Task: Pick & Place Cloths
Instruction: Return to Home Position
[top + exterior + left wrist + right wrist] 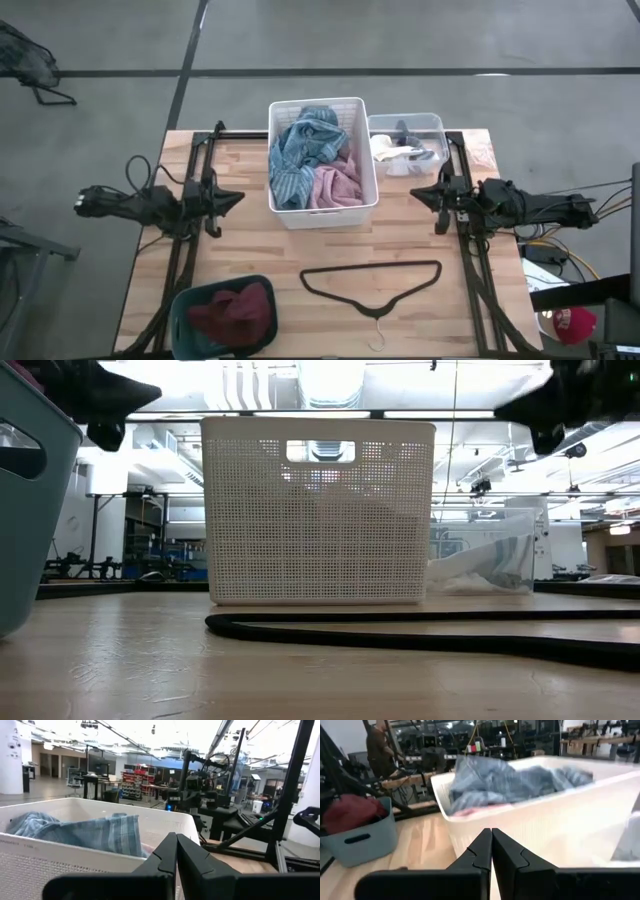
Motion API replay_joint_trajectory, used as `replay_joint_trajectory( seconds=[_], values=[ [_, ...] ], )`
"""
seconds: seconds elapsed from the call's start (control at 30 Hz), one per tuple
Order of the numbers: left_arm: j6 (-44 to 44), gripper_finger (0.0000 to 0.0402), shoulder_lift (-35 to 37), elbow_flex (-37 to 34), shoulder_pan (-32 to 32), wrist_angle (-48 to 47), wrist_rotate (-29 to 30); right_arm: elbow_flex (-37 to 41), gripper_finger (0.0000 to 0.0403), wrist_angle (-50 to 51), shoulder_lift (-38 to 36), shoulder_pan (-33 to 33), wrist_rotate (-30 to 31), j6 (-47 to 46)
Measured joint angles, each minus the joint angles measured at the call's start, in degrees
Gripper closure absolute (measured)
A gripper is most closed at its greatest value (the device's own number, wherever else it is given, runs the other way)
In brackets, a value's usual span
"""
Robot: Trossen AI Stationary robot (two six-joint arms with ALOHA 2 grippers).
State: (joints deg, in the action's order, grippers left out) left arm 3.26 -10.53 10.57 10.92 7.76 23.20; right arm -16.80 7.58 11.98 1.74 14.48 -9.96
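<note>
High view first: you've got both arms parked out at the sides of the light wooden table (250,260), well apart from everything. The left gripper (237,199) sits on the left side pointing in toward the middle. The right gripper (416,194) mirrors it on the right.

Your left wrist view shows the two dark fingers (165,852) pressed flat together with nothing between them. The right wrist view shows the same: fingers (480,847) clenched tight and empty.

The white perforated plastic basket (373,150) stands at the far middle of the table. It has the blue-grey plaid cloth (300,150) piled on its left and far side. The pink cloth (336,187) is tucked in its near right corner.

Just beside it on the right is the small clear plastic container (405,121). It holds the white sock (384,148) and the grey sock (428,155).

The teal plastic bin (185,310) sits at the near left edge with the maroon cloth (232,312) bunched up inside.

The thin black clothes hanger (375,285) lies flat on the table, nearer than the basket and to the right of the bin, touching neither. In the low view it runs as a dark line in front of the basket.

Your right wrist view also catches a person (379,747) in the room beyond the table.
</note>
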Motion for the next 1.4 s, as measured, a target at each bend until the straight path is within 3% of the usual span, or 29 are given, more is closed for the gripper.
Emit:
replay_joint_trajectory(
  seconds=[0.37,0.57,1.4],
  values=[
    [0.2,0.039,8.1,-6.6,0.0,1.3,1.1,15.9,0.0394,-19.6,-7.9,0.0,0.0,-0.8],
    [2.5,0.039,9.9,-10.1,0.0,0.6,1.1,16.3,0.0394,-14.0,-8.9,0.0,-1.5,-2.7],
    [5.1,0.039,9.2,-10.0,0.0,-0.9,1.7,16.3,0.0394,-13.8,-8.8,0.0,-1.0,-2.5]
  ],
)
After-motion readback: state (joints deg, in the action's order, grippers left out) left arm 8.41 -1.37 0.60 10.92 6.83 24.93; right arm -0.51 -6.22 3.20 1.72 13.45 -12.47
